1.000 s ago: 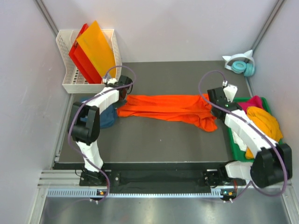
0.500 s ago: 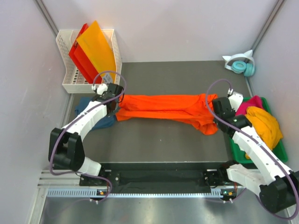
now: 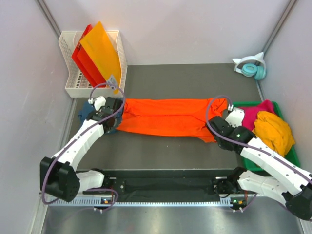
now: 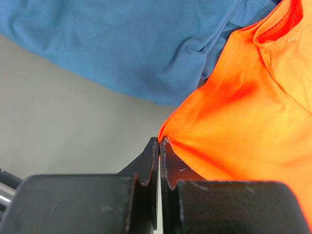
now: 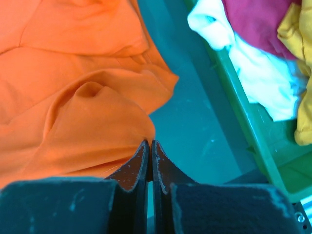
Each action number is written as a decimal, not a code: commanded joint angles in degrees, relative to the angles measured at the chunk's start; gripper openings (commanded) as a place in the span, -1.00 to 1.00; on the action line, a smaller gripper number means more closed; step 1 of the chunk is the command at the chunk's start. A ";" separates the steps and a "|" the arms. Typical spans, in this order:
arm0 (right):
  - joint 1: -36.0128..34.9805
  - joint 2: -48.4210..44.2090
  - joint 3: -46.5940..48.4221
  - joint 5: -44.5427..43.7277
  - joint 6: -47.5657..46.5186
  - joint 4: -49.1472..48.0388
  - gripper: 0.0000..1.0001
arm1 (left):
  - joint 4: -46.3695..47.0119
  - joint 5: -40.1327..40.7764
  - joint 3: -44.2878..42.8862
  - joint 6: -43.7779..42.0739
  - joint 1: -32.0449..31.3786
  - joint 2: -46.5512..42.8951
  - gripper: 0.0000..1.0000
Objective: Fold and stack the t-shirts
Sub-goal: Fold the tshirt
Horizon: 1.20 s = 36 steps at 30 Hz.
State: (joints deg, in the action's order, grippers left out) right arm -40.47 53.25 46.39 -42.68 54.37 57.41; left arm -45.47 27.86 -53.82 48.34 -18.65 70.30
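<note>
A large bright orange t-shirt point(image 3: 165, 117) lies stretched sideways across the dark mat. My left gripper point(image 3: 115, 118) is shut on its left edge, and the left wrist view shows orange cloth point(image 4: 243, 112) pinched at the left gripper's point(image 4: 159, 140) tips. My right gripper point(image 3: 218, 130) is shut on the shirt's right end, with a fold of orange cloth point(image 5: 87, 117) held at the right gripper's point(image 5: 149, 143) tips. A dark teal-blue t-shirt point(image 3: 87, 113) lies bunched beside the left arm and fills the top of the left wrist view point(image 4: 122, 44).
A green tray point(image 3: 294, 155) on the right holds magenta point(image 3: 261, 109), yellow-orange point(image 3: 274, 129) and white point(image 5: 248, 68) t-shirts. A white basket point(image 3: 73, 73) with stiff orange and red sheets stands at the back left. Teal headphones point(image 3: 252, 67) sit at the back right.
Both arms have drawn back toward the near edge, dragging the orange t-shirt with them. The shirt now lies nearer and spread wider. Both grippers have stayed shut.
</note>
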 commanded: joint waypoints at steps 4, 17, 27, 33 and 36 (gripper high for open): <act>-5.76 -2.89 1.25 -4.61 13.64 9.47 -1.00 | -3.66 0.18 3.10 0.97 -0.33 -5.61 -1.00; -9.02 0.53 2.74 -7.07 15.34 9.13 -1.00 | -1.64 0.53 3.38 0.09 -0.59 -4.92 -1.00; 1.08 5.98 2.48 -6.81 1.38 -3.70 -1.00 | 3.37 1.67 -4.61 1.85 -0.51 10.71 -1.00; 8.38 8.44 2.91 -4.96 -6.10 -11.08 -1.00 | 4.08 4.84 -10.94 0.36 -0.59 18.10 -1.00; 11.28 10.11 3.44 -4.08 -8.74 -13.90 -1.00 | 4.87 5.28 -13.40 -0.35 -0.59 21.27 -1.00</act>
State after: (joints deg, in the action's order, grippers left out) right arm -32.51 62.04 47.72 -46.41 52.01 49.30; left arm -43.00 29.65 -62.87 49.30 -19.25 88.68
